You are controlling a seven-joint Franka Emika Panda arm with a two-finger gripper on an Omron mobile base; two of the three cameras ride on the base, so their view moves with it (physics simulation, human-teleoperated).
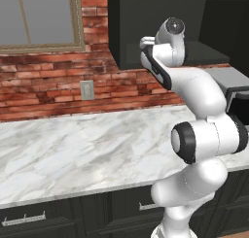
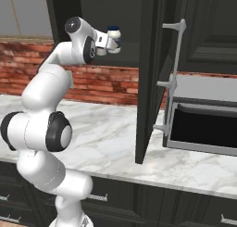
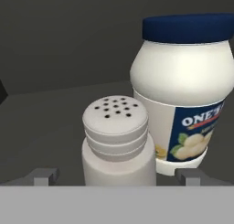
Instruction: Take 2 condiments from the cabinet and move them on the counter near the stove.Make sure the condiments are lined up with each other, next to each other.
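The counter (image 1: 82, 149) is one broad slab of glossy white marble with grey veins. Above it, the matte charcoal cabinet (image 2: 115, 17) stands open, both condiments on its shelf. The white jar (image 3: 183, 90) is rounded, blue-lidded and labelled. The shaker (image 3: 118, 143) is ribbed, with a perforated top. The gripper (image 3: 119, 176) stands spread, one fingertip on either side of the shaker.

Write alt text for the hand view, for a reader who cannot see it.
A small grey-white shaker with a perforated top stands close between the open gripper fingertips on the dark cabinet shelf. A larger white jar with a dark blue lid and label stands just behind it, to the right.
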